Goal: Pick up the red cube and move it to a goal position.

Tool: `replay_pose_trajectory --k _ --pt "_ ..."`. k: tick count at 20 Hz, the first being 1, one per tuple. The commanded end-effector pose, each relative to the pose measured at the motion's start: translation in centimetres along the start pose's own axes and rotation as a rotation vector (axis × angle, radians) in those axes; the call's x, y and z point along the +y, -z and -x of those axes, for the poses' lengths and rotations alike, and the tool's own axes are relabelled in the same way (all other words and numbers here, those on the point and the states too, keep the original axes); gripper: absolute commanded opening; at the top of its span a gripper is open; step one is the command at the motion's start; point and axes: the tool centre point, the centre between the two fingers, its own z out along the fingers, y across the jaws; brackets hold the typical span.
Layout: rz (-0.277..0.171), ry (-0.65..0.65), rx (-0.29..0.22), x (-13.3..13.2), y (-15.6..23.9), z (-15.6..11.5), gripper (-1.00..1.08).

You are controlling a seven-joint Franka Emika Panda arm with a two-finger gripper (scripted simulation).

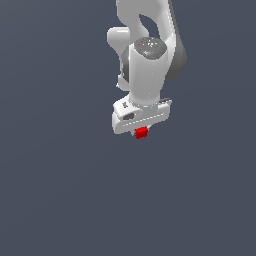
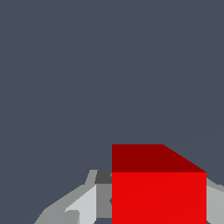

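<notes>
The red cube (image 1: 141,132) is a tiny bright red block just under the white gripper (image 1: 140,131), near the middle of the exterior view. In the wrist view the red cube (image 2: 158,192) fills the space between the grey fingers (image 2: 83,205), which press on its two sides. The gripper is shut on the cube. The fingertips are mostly hidden behind the hand in the exterior view. I cannot tell how high the cube is above the floor.
The white arm (image 1: 147,60) rises behind the gripper toward the top of the exterior view. A plain dark blue-grey floor (image 1: 60,190) lies all around. No other objects show.
</notes>
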Motion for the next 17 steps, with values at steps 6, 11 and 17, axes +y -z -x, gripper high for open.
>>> replay_pose_trajectory --k 6,11,17 --pt "0.000 0.000 0.000 -3.2 6.4 -0.9 -1.00" --pt "0.000 0.000 0.000 -4.4 8.7 -1.4 -1.00" --pt "-0.001 -0.001 0.000 -4.8 9.6 -1.7 -1.00"
